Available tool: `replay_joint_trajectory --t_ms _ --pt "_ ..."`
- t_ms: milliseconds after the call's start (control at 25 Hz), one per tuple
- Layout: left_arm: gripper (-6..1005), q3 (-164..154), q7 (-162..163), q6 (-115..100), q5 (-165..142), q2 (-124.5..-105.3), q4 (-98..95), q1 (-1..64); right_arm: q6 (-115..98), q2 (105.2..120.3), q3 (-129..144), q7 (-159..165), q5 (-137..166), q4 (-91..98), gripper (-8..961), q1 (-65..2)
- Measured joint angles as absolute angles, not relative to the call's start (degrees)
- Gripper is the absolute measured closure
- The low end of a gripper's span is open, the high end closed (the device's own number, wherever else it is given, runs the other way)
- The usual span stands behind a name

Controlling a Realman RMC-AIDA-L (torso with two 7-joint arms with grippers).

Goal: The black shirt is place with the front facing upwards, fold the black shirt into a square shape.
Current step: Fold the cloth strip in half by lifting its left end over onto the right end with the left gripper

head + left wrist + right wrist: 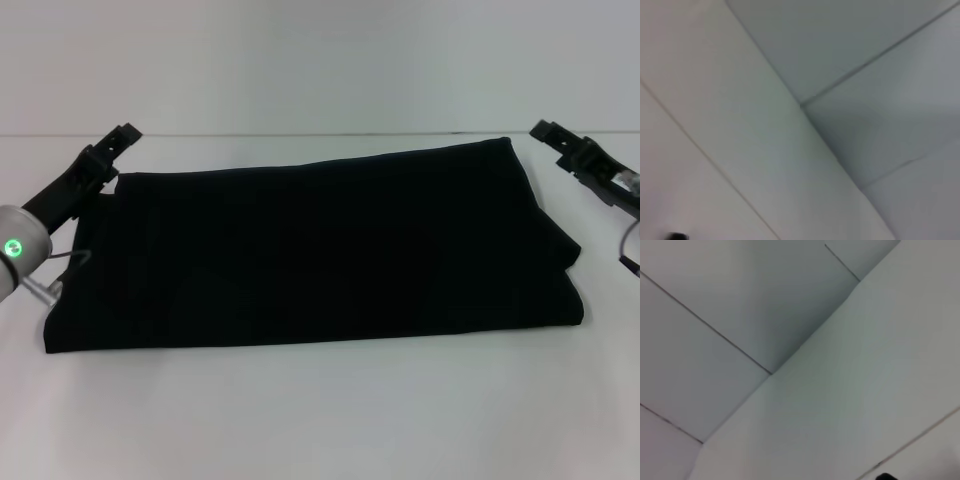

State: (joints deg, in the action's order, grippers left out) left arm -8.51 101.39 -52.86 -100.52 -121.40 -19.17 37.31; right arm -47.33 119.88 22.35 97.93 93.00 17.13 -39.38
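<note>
Black shirt lies flat on the white table, folded into a wide rectangle spanning most of the table's width; its long near edge runs roughly parallel to the table's front edge. Right end shows stacked fold layers. No lettering or label visible.

Left gripper sits at the shirt's far-left corner, not touching the fabric; can't tell how high it is. Finger spread: can't tell.

Right gripper is near the shirt's far-right corner, apart from the fabric, holding nothing visible. Finger spread: can't tell either.

Head view carries all of this. Both wrist views show only pale panelled surfaces with seam lines, no shirt, no table, plus a small dark sliver at each frame's edge.
</note>
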Motion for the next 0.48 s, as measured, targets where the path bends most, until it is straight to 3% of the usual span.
replay_joint_trajectory --t_ms 200,360,480 --pt "199 -12.93 103.4 -65.54 -100.62 -119.34 -19.61 33.82 -63.53 119.04 23.74 87.72 92.88 18.15 166 -34.87" --pt "194 -20.3 111.6 -73.58 -100.61 -116.21 -19.8 30.02 -73.42 119.04 29.16 76.07 96.09 19.55 217 -32.32" --pt "185 -22.41 115.06 -78.08 -100.62 -115.03 -20.68 27.24 -75.97 119.71 33.87 66.54 98.01 19.66 238 -31.25"
